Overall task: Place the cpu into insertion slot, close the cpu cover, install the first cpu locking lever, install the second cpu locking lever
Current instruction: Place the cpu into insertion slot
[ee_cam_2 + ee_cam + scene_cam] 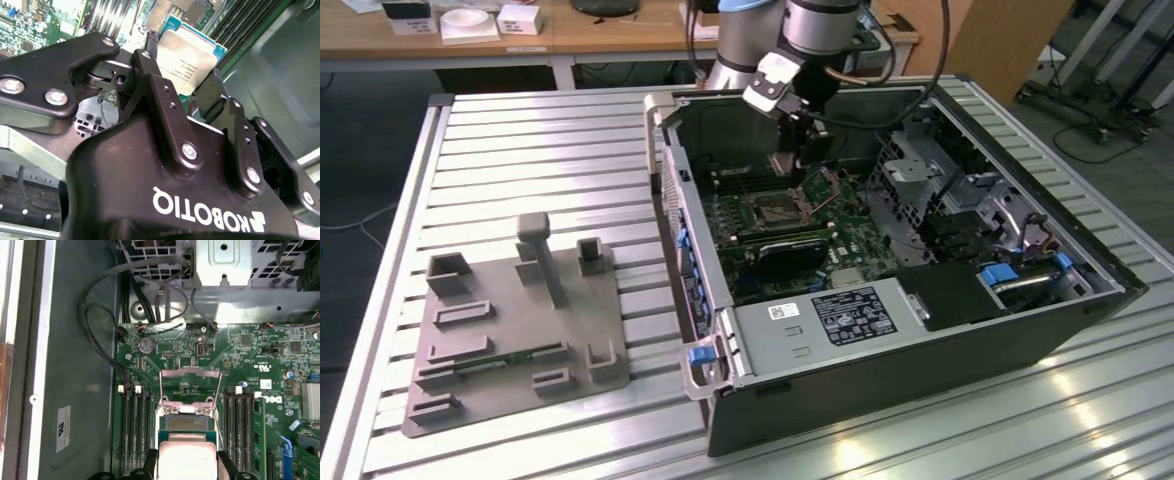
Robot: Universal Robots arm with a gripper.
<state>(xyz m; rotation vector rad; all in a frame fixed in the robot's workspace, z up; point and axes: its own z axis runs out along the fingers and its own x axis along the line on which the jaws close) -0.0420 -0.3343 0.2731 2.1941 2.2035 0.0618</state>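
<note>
Our hand (181,69) is closed narrowly on the cpu (191,56), pinching its opposite edges over the insertion slot (186,423), whose cpu cover (190,385) stands open. We judge the chip light, rigid and delicate underneath, so edges only.

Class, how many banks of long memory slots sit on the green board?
2: a first bank and a second bank flank the insertion slot; others may be hidden.

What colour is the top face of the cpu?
Pale silver metal, with a green edge around it. The cpu shows best in the second wrist view.
</note>
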